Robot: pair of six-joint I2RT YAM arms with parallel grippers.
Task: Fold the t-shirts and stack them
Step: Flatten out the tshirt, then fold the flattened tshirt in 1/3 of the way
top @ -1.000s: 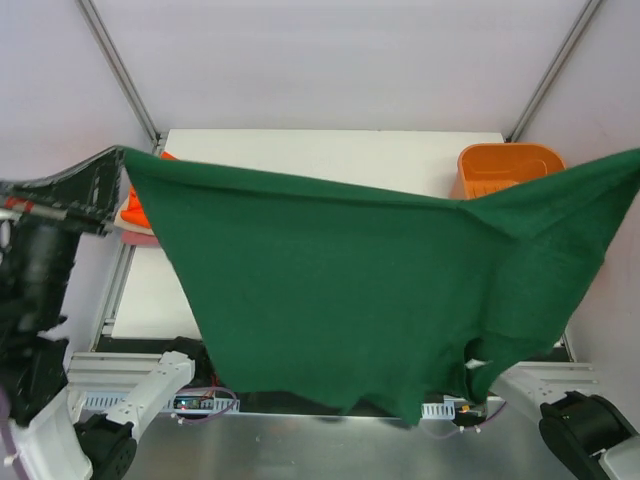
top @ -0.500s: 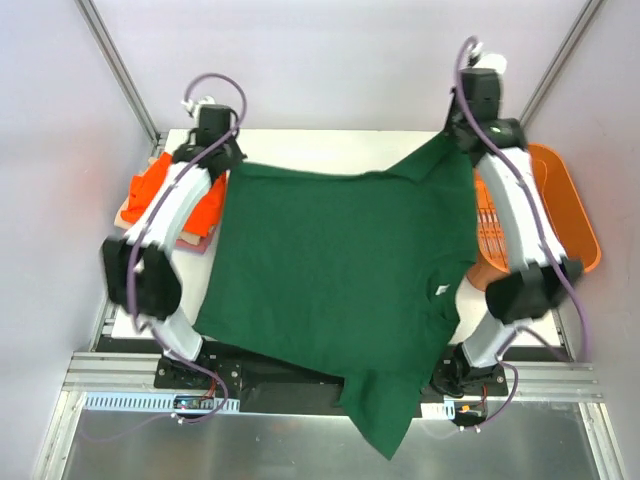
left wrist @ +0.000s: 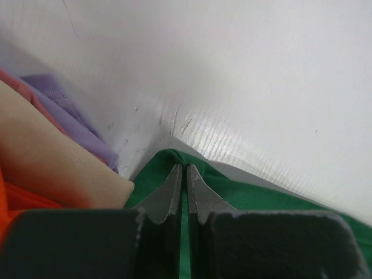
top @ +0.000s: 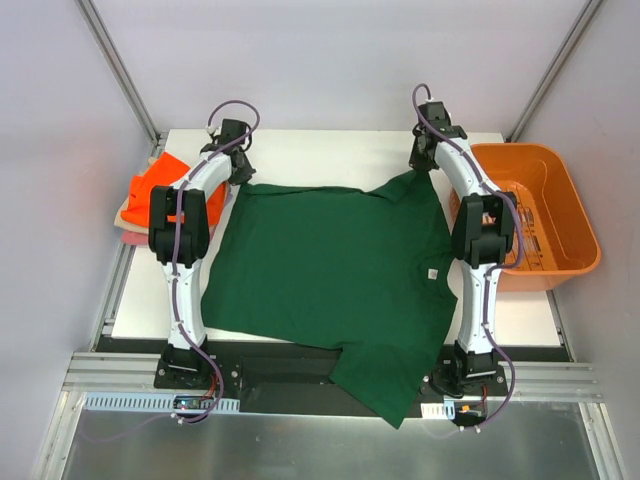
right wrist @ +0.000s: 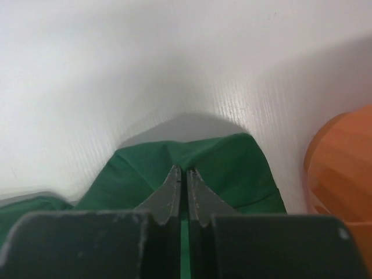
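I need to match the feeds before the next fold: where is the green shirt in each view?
Top external: green shirt spread over the middle of the table, part past its near edge.
Left wrist: green shirt corner, bottom centre to bottom right.
Right wrist: green shirt corner, lower centre.
Shared landmark: the white table behind it in all three.

Green t-shirt (top: pixel 330 270): matt soft cloth. Table (top: pixel 330 152): smooth white, faintly ribbed. Basket (top: pixel 515 150): glossy orange plastic.
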